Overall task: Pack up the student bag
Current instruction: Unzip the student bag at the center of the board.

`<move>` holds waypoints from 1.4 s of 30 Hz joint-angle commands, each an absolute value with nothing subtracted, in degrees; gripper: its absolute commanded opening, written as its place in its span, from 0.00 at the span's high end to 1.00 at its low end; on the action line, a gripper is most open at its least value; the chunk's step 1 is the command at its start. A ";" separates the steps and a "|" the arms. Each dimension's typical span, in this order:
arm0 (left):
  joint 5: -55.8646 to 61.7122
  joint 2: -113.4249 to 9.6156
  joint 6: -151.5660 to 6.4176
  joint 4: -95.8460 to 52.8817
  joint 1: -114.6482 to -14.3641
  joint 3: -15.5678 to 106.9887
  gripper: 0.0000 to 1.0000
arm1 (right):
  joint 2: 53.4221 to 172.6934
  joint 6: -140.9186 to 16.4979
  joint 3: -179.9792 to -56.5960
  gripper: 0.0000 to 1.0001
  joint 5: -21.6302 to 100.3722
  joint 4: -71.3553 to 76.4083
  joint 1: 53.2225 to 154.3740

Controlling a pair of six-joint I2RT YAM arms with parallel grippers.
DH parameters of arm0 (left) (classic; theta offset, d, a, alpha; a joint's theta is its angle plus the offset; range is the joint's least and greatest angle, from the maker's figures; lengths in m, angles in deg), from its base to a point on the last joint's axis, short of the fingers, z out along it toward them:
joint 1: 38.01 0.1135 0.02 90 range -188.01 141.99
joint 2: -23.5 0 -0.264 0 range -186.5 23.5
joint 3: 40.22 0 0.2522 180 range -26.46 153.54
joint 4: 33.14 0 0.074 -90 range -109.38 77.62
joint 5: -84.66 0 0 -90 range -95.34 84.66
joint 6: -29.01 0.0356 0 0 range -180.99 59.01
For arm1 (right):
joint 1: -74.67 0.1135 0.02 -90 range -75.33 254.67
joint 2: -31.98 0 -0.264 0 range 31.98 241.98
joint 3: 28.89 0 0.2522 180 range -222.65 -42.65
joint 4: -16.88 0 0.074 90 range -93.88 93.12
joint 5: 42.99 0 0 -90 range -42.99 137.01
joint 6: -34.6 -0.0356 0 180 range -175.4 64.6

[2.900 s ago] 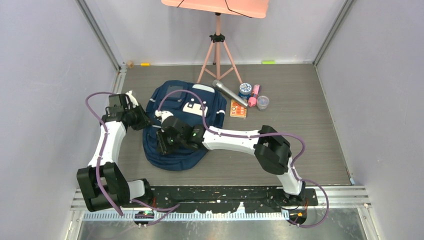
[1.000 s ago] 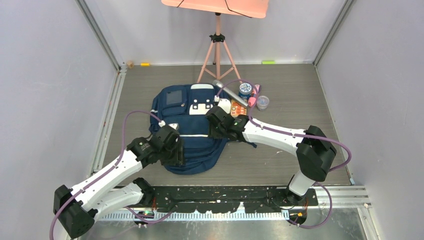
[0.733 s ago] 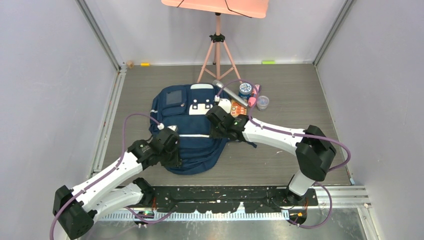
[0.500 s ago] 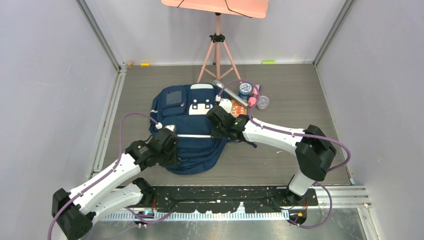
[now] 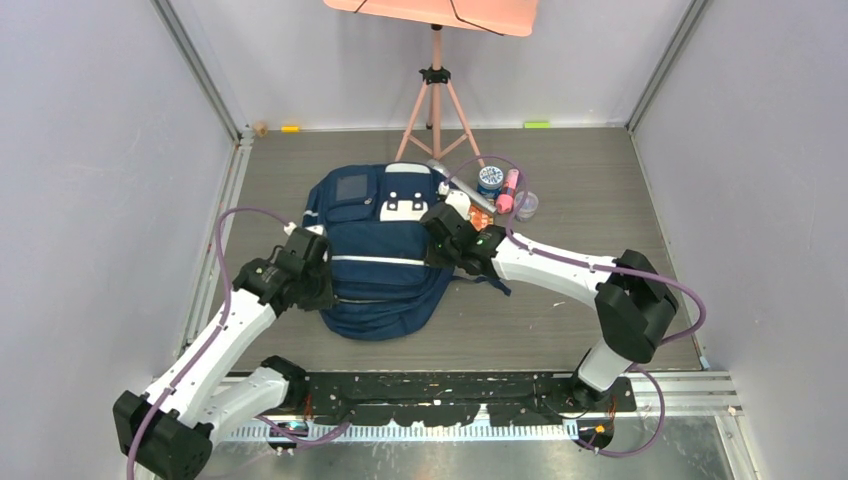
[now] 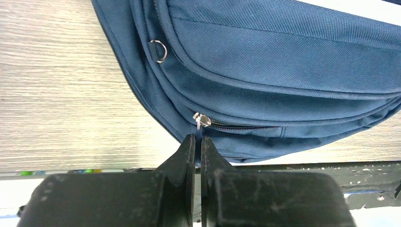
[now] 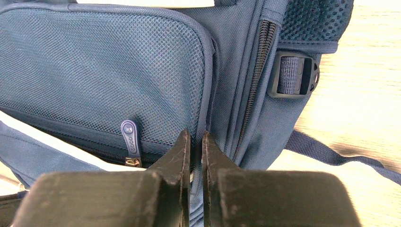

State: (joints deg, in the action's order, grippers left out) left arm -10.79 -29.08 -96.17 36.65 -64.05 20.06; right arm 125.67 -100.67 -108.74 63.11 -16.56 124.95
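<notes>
The student bag, navy with thin white stripes and a white patch, lies on the table's middle. My left gripper is at its near-left edge. In the left wrist view the left gripper is shut on a blue zipper pull hanging from a silver slider on the bag's side zip. My right gripper is at the bag's right side. In the right wrist view it is shut on a fold of the bag's fabric beside a mesh pocket. A second zipper pull lies just left of the jaws.
Behind the bag's right corner lie a silver cylinder, a blue-lidded jar, a pink tube and a clear cup. A pink tripod stands at the back. A strap buckle and loose strap trail right.
My left gripper has moved right and a little nearer, to the bag's near edge, holding the zipper pull. The bag has bunched and shifted slightly toward the back. My right gripper moved to the bag's right side.
</notes>
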 commanded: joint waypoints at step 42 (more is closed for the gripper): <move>-10.06 -55.48 -65.78 6.16 -40.31 34.37 1.00 | 122.12 -87.43 -111.58 1.00 50.61 -12.08 117.73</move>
